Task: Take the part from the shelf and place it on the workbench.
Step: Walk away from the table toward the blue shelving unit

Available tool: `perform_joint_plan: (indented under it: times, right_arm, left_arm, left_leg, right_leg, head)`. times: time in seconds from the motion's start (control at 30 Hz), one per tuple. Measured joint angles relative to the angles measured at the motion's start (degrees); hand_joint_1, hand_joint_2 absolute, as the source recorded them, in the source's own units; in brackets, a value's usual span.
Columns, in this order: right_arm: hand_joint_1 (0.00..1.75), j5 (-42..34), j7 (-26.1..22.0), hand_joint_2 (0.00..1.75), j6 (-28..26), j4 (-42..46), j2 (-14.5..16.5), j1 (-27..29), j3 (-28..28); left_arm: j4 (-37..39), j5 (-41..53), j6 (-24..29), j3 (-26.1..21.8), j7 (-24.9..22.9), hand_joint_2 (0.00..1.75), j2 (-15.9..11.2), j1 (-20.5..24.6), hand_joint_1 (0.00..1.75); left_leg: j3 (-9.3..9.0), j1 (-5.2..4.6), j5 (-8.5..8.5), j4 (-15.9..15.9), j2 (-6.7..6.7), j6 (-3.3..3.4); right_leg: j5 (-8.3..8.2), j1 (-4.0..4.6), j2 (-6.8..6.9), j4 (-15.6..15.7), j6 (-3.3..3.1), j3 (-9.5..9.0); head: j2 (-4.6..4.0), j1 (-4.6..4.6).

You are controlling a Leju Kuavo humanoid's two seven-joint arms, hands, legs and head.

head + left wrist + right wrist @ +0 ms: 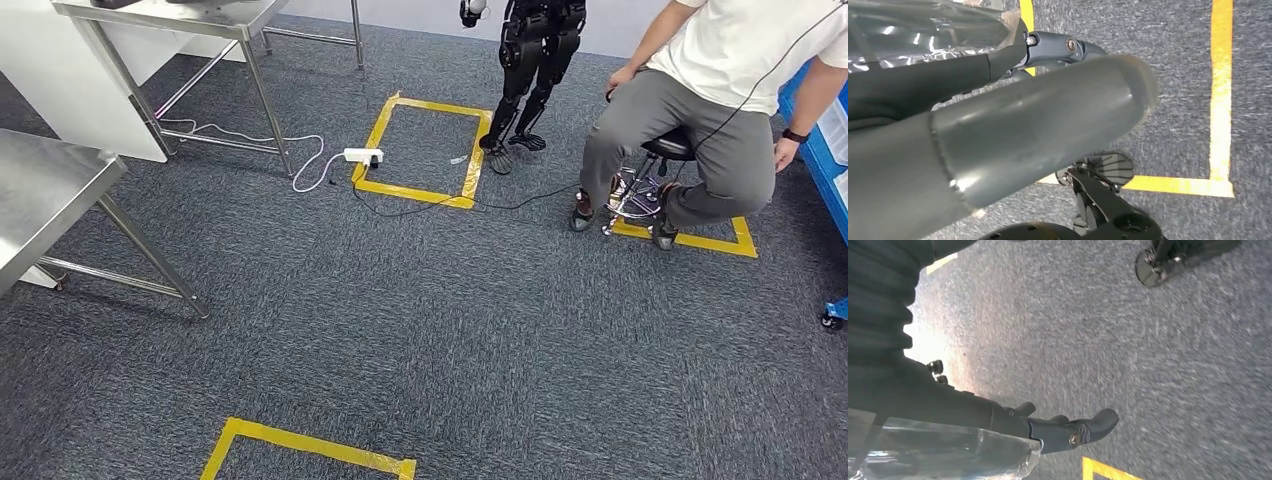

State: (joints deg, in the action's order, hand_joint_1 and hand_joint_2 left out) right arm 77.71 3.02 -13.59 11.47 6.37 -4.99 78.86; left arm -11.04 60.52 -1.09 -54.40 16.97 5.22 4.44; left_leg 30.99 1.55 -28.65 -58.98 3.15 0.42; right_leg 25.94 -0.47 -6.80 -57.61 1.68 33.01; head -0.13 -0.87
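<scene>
My hands are wrapped in clear plastic. In the left wrist view it covers part of my left hand (998, 115), whose thick grey thumb crosses in front. In the right wrist view the same plastic covers part (948, 450) of my right hand (973, 407). Both hands are empty above grey carpet. In the head view a steel workbench (50, 190) stands at the left, with a second steel table (170, 15) behind it.
A person (700, 110) sits on a stool (665, 150) at the right, beside a blue shelf (815, 150). Another robot's black legs (530, 70) stand at the back. A white power strip (363, 155) and cables lie by a yellow tape square (470, 160). More tape (310, 448) marks the near floor.
</scene>
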Motion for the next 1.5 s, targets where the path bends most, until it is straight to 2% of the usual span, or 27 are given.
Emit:
perform_joint_plan:
  times: [0.07,0.13,0.2,0.23,0.27,0.33,0.37,0.4,0.47,0.53,0.6,0.67,0.77,0.8,0.83,0.87,0.93,1.0,1.07,1.13,1.2,1.27,1.3,1.33,1.37,1.43,1.5]
  right_arm:
    - [0.00,-0.01,0.01,1.75,0.00,0.00,-0.02,0.18,0.01]
    - [0.00,0.01,0.02,1.75,0.01,-0.01,0.02,0.08,0.02]
    - [0.00,0.01,0.02,1.75,0.02,-0.02,0.09,-0.01,0.02]
    - [0.00,-0.02,0.02,1.75,0.02,-0.02,0.08,0.03,0.02]
    - [0.00,-0.05,0.02,1.75,0.02,-0.02,0.07,0.11,0.02]
    - [0.00,-0.16,0.02,1.75,0.02,-0.02,0.03,0.20,0.03]
    - [0.00,-0.20,0.02,1.75,0.02,-0.03,0.07,0.13,0.04]
    - [0.00,-0.22,0.02,1.75,0.02,-0.04,0.10,0.00,0.04]
    - [0.00,-0.22,0.01,1.75,0.02,-0.07,0.19,-0.10,0.04]
    - [0.00,-0.22,0.01,1.75,0.01,-0.07,0.13,0.08,0.05]
    - [0.00,-0.23,0.02,1.75,0.00,-0.05,0.09,0.18,0.07]
    - [0.00,-0.24,0.02,1.75,-0.01,-0.05,0.08,0.12,0.07]
    - [0.00,-0.25,0.02,1.75,0.01,-0.07,0.09,0.09,0.08]
    - [0.00,-0.25,0.01,1.75,0.02,-0.07,0.10,0.13,0.08]
    - [0.00,-0.24,0.01,1.75,0.02,-0.07,0.10,0.17,0.08]
    - [0.00,-0.23,0.01,1.75,0.02,-0.07,0.10,0.18,0.08]
    - [0.00,-0.15,0.02,1.75,0.02,-0.08,0.16,0.10,0.07]
    - [0.00,0.00,0.02,1.75,0.02,-0.09,0.24,0.02,0.07]
    - [0.00,0.16,0.03,1.75,0.02,-0.09,0.25,0.20,0.07]
    - [0.00,0.27,0.09,1.75,0.02,-0.09,0.21,0.36,0.07]
    - [0.00,0.33,0.17,1.75,0.02,-0.09,0.20,0.19,0.05]
    - [0.00,0.37,0.19,1.75,0.02,-0.09,0.20,0.08,0.04]
    - [0.00,0.39,0.19,1.75,0.03,-0.09,0.19,0.12,0.04]
    - [0.00,0.39,0.18,1.75,0.05,-0.09,0.18,0.18,0.05]
    - [0.00,0.40,0.17,1.75,0.07,-0.09,0.14,0.23,0.05]
    - [0.00,0.42,0.17,1.75,0.13,-0.11,0.19,0.14,0.03]
    - [0.00,0.39,0.18,1.75,0.20,-0.14,0.31,-0.11,0.01]
  left_arm:
    - [-0.01,-0.01,0.01,0.00,-0.01,0.00,0.05,0.16,0.00]
    - [-0.01,-0.02,0.04,-0.01,-0.01,0.00,0.02,0.17,0.00]
    - [-0.01,-0.03,0.10,-0.02,-0.01,0.00,-0.07,0.06,0.00]
    - [-0.01,-0.02,0.11,-0.02,-0.02,0.00,-0.08,0.04,0.00]
    - [-0.02,-0.01,0.13,-0.02,-0.02,0.00,-0.08,0.05,0.00]
    - [-0.01,0.05,0.13,-0.02,-0.03,0.00,-0.02,0.06,0.00]
    - [-0.01,0.08,0.13,-0.02,-0.02,0.00,-0.02,0.06,0.00]
    - [-0.01,0.09,0.13,-0.02,-0.02,0.00,-0.02,0.05,0.00]
    - [-0.02,0.09,0.13,-0.02,-0.02,0.00,-0.07,0.14,0.00]
    - [-0.02,0.08,0.13,-0.02,-0.02,0.00,-0.02,0.36,0.00]
    - [-0.02,0.08,0.13,-0.02,-0.01,0.00,0.03,0.47,0.00]
    - [-0.01,0.09,0.13,-0.01,0.01,0.00,0.05,0.41,0.00]
    - [0.01,0.11,0.13,-0.01,-0.02,0.00,0.04,0.06,0.00]
    - [0.01,0.11,0.13,-0.01,-0.03,0.00,0.03,-0.02,0.00]
    - [0.01,0.11,0.13,-0.01,-0.03,0.00,0.02,-0.05,0.00]
    - [0.01,0.11,0.13,-0.01,-0.03,0.00,0.01,-0.05,0.00]
    - [0.01,0.11,0.13,-0.01,-0.02,0.00,-0.07,-0.06,0.00]
    - [0.01,0.11,0.14,-0.02,-0.01,0.00,-0.16,-0.05,0.00]
    - [0.01,0.09,0.16,-0.02,0.01,0.00,-0.16,0.09,0.00]
    - [0.01,0.09,0.18,-0.02,0.04,0.00,-0.11,0.22,0.00]
    - [0.01,0.09,0.27,-0.03,0.04,0.00,-0.13,0.13,0.00]
    - [0.01,0.09,0.37,-0.04,0.03,0.00,-0.20,0.01,0.00]
    - [0.01,0.09,0.39,-0.04,0.03,0.00,-0.21,0.00,0.00]
    - [0.01,0.09,0.42,-0.04,0.02,0.00,-0.22,0.01,0.00]
    - [0.01,0.09,0.43,-0.04,0.01,0.00,-0.19,0.01,0.00]
    - [-0.01,0.09,0.46,-0.04,-0.01,0.00,-0.24,-0.02,0.00]
    - [-0.02,0.09,0.51,-0.08,0.02,0.00,-0.36,-0.06,0.00]
  left_leg:
    - [-0.11,-0.14,0.47,0.50,-1.25,1.02]
    - [-0.11,-0.14,0.77,0.85,-2.77,1.76]
    - [0.01,-0.32,0.76,0.86,-4.42,1.97]
    - [0.05,-0.38,0.74,0.85,-5.25,1.94]
    - [0.04,-0.41,0.71,0.84,-5.94,1.90]
    - [-0.17,-0.34,0.53,0.81,-7.32,1.59]
    - [-0.33,-0.46,0.33,0.76,-7.94,1.27]
    - [-0.53,-0.59,0.07,0.72,-8.56,0.84]
    - [-1.00,-0.82,-0.35,0.71,-9.64,0.01]
    - [-1.50,-0.50,-0.59,0.84,-10.45,-0.72]
    - [-1.00,-0.10,-2.32,-1.01,-8.20,-1.30]
    - [0.64,0.06,-5.13,-4.99,-4.98,-1.40]
    - [5.30,0.02,-8.74,-14.24,-3.38,-1.09]
    - [6.14,0.01,-8.39,-15.35,-3.16,-0.90]
    - [5.86,-0.01,-6.82,-14.03,-2.96,-0.65]
    - [4.65,-0.02,-4.53,-10.82,-2.37,-0.34]
    - [1.77,-0.06,-0.85,-3.61,0.21,0.27]
    - [0.57,-0.32,0.06,-0.44,1.48,0.53]
    - [0.32,-0.63,0.30,0.16,0.25,0.92]
    - [-0.13,-0.67,0.90,1.16,-1.10,1.66]
    - [-0.38,-0.71,1.23,1.78,-2.77,2.16]
    - [-0.30,-0.80,1.20,1.78,-4.59,2.28]
    - [-0.28,-0.81,1.14,1.77,-5.42,2.23]
    - [-0.30,-0.77,1.07,1.75,-6.19,2.12]
    - [-0.38,-0.72,0.96,1.73,-6.88,1.95]
    - [-0.79,-0.83,0.51,1.57,-8.18,1.26]
    - [-1.44,-1.08,-0.09,1.44,-9.43,0.35]
  right_leg:
    - [0.58,-0.13,1.36,-1.38,0.47,0.97]
    - [3.44,-0.21,4.46,-7.14,0.15,3.82]
    - [6.71,-0.34,5.83,-14.95,0.05,7.71]
    - [7.35,-0.48,6.02,-17.13,0.31,8.70]
    - [7.14,-0.62,6.18,-17.29,0.73,8.63]
    - [4.59,-1.02,7.45,-10.75,1.84,4.95]
    - [3.21,-1.04,8.96,-6.61,2.15,2.70]
    - [2.00,-0.96,10.17,-3.13,2.15,0.78]
    - [1.12,-0.55,11.02,-0.82,1.36,-0.22]
    - [0.95,-0.49,9.66,-0.71,0.37,-0.13]
    - [0.71,-0.75,8.42,-0.53,-0.55,-0.42]
    - [0.50,-0.85,7.51,-0.47,-1.20,-0.51]
    - [0.40,-0.23,5.38,-0.49,-1.60,-0.43]
    - [0.38,-0.04,4.46,-0.51,-1.66,-0.46]
    - [0.36,0.06,3.59,-0.52,-1.70,-0.54]
    - [0.36,0.11,2.76,-0.52,-1.70,-0.65]
    - [0.38,0.28,1.23,-0.63,-1.59,-0.73]
    - [0.27,0.33,0.06,-0.70,-1.17,-0.33]
    - [0.06,0.18,-0.86,-0.63,-0.42,0.40]
    - [0.89,0.19,1.19,-2.22,-0.08,1.53]
    - [3.79,0.16,4.64,-7.87,-0.32,4.37]
    - [6.64,-0.17,5.81,-14.80,-0.15,7.87]
    - [6.99,-0.42,6.00,-16.30,0.26,8.55]
    - [6.46,-0.68,6.27,-15.53,0.87,8.01]
    - [5.27,-0.96,6.79,-12.61,1.52,6.34]
    - [2.48,-1.23,10.08,-4.53,2.38,1.74]
    - [0.97,-1.01,12.36,-0.58,1.92,-0.50]
  head:
    - [0.00,0.03]
    - [0.00,0.26]
    - [0.00,0.42]
    - [0.00,0.41]
    - [0.00,0.44]
    - [0.00,0.46]
    - [0.00,0.49]
    - [0.00,0.47]
    - [0.00,0.21]
    - [0.00,-0.01]
    - [0.00,-0.17]
    - [0.00,-0.39]
    - [0.00,-0.37]
    - [0.00,-0.38]
    - [0.00,-0.38]
    - [0.00,-0.39]
    - [0.00,-0.34]
    - [0.00,-0.31]
    - [0.00,-0.33]
    - [0.00,-0.23]
    - [0.00,-0.05]
    - [0.00,0.05]
    - [0.00,0.05]
    - [0.00,0.08]
    - [0.00,0.08]
    - [0.00,0.14]
    - [0.00,0.05]
